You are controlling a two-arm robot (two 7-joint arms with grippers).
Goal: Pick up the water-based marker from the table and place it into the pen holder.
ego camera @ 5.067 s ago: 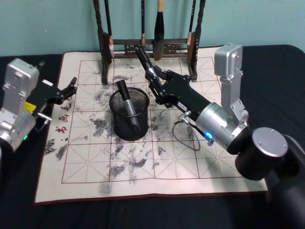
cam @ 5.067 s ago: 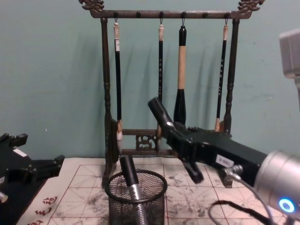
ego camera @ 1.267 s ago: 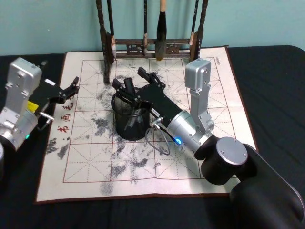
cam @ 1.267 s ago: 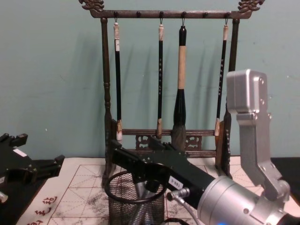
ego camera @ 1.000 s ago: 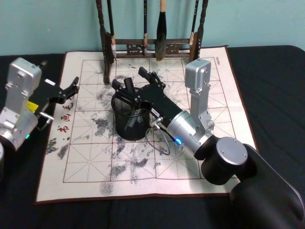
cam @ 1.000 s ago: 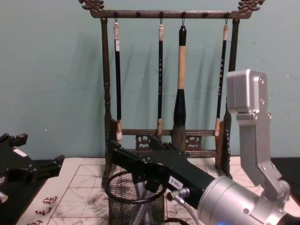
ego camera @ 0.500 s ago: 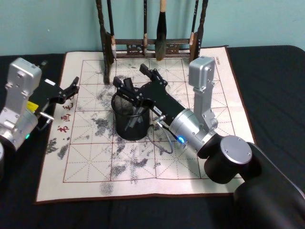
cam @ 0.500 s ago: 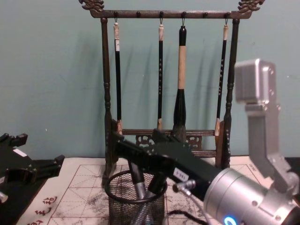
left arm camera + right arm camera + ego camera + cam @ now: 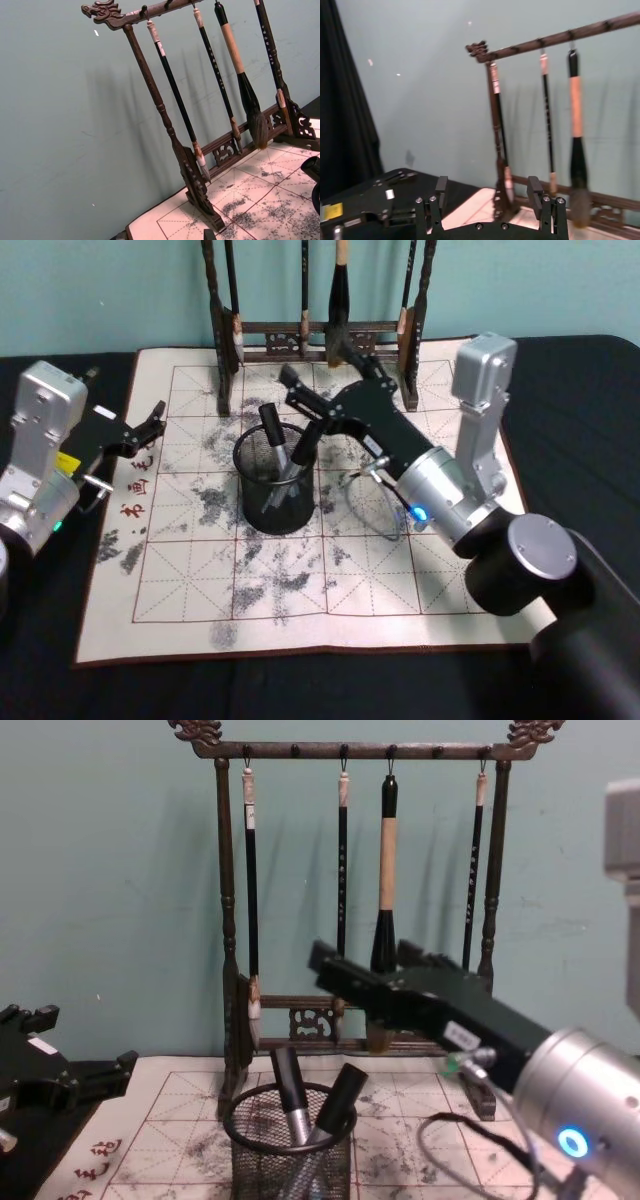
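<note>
Markers, two of them, stand tilted inside the pen holder point(image 9: 273, 478), a round black mesh cup near the middle of the cream mat point(image 9: 200, 580) on the black worktop point(image 9: 570, 390). One marker point(image 9: 272, 435) leans toward 11 o'clock and the other marker point(image 9: 303, 447) leans toward 1 o'clock, and both black caps stick up over the rim.

At 12 o'clock from the cup stands a tall dark brush rack point(image 9: 226, 920) with four brushes hanging from its top bar. Its top is cut off in the head view.

The right gripper point(image 9: 315, 390) hangs in the air between the cup and the rack, a little toward 1 o'clock from the cup. Its jaws are spread wide with nothing in them. In the chest view the right arm covers part of the rack's low rail.

The left gripper point(image 9: 150, 420) waits at 9 o'clock, over the mat's edge. Its jaws stand open with nothing in them.

Grey ink smudges point(image 9: 265, 585) dot the mat.
</note>
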